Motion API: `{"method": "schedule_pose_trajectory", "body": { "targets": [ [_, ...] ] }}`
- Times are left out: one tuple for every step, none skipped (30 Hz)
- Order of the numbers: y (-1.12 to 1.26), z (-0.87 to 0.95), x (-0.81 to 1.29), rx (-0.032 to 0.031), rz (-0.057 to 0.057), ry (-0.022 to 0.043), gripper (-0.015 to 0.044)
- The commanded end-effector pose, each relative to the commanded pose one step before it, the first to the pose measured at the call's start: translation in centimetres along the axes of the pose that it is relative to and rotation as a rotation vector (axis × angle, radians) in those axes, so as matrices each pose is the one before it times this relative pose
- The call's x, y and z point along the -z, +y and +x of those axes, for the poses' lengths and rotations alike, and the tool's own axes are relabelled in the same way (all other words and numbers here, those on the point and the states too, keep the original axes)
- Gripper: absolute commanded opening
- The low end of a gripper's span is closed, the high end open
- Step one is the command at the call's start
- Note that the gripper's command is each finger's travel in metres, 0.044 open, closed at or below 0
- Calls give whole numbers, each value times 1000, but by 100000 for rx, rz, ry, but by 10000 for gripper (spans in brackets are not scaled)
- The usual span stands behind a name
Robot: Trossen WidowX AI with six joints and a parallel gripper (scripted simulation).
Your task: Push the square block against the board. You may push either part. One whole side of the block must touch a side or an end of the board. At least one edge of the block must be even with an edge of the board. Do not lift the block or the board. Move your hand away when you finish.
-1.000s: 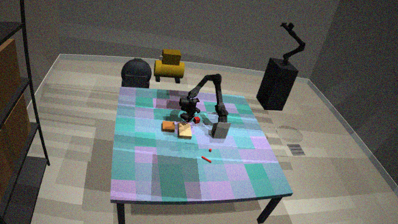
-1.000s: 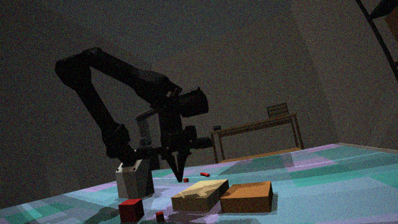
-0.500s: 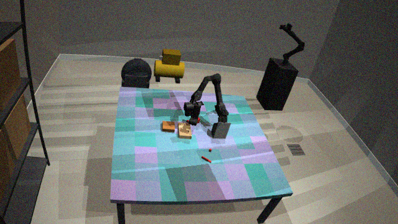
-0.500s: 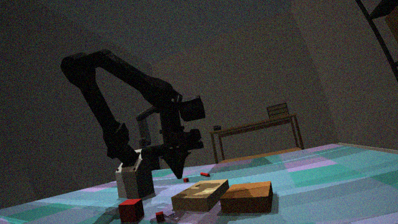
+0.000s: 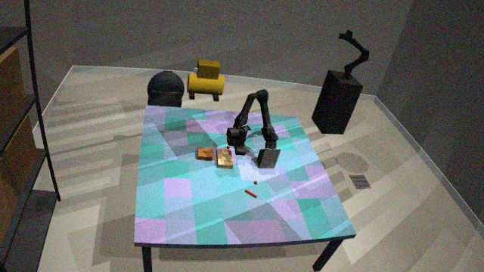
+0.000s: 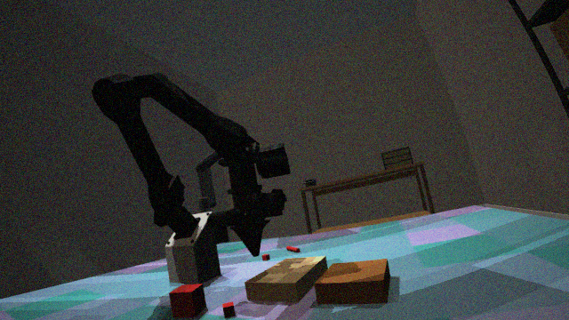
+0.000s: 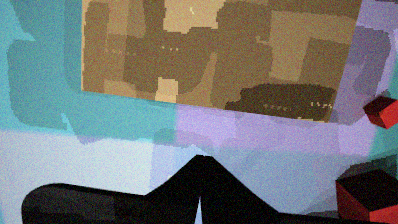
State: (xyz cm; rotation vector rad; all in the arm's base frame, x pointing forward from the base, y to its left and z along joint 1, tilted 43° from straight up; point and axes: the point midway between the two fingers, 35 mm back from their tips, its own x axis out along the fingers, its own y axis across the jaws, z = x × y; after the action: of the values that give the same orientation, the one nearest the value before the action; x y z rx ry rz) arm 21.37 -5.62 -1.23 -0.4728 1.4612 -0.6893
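Grey walls enclose a pale plank floor point(image 5: 91, 125). A dark shelf rack point(image 5: 38, 98) stands at one side. Beyond the bench point(image 5: 181, 211): a yellow compressor point(image 5: 206, 81), a dark dome bin point(image 5: 165, 88), a black pedestal point(image 5: 336, 102).

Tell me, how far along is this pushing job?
Not yet done: a narrow gap still separates the orange square block from the tan board, far edges roughly even. In hand: the shut, empty end effector hovers beside the board without touching. Left: pushing the board against the block, then moving the hand well away.
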Motion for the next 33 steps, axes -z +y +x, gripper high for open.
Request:
{"method": "schedule_pose_trajectory", "body": {
  "targets": [
    [33,3226,353,666,-1735,1317,0],
    [-77,1099,91,214,9,18,0],
    [-65,644,83,183,9,24,0],
    [-24,212,32,70,3,11,0],
    [0,0,0,0,0,0,0],
    [0,0,0,0,0,0,0],
    [0,0,0,0,0,0,0],
    [0,0,0,0,0,0,0],
    [0,0,0,0,0,0,0],
    [1,0,-26,-2,1,-1,0],
    [2,-1,-53,-3,1,-2,0],
    [3,-1,-80,-5,2,-3,0],
    [4,-1,-104,-7,3,-3,0],
    [5,-2,-128,-8,3,-4,0],
    [5,-2,-149,-10,4,-5,0],
    [5,-2,-159,-10,4,-5,0],
    [5,-1,-161,-10,4,-5,0],
    [5,-1,-161,-10,4,-5,0],
    [5,-1,-161,-10,4,-5,0],
    [4,-1,-161,-10,4,-5,0],
    [4,0,-160,-10,4,-5,0],
    [4,0,-160,-10,4,-5,0],
    [4,0,-160,-10,4,-5,0],
    [3,0,-160,-9,4,-5,0],
    [3,1,-160,-9,4,-5,0],
    [3,1,-159,-9,4,-5,0],
    [3,1,-159,-9,4,-5,0],
    [2,2,-159,-9,4,-5,0],
    [2,2,-159,-9,4,-5,0],
    [2,2,-159,-9,4,-6,0],
    [2,2,-159,-9,4,-6,0],
    [1,3,-158,-8,4,-6,0],
    [1,3,-158,-8,4,-6,0]
  ]
}}
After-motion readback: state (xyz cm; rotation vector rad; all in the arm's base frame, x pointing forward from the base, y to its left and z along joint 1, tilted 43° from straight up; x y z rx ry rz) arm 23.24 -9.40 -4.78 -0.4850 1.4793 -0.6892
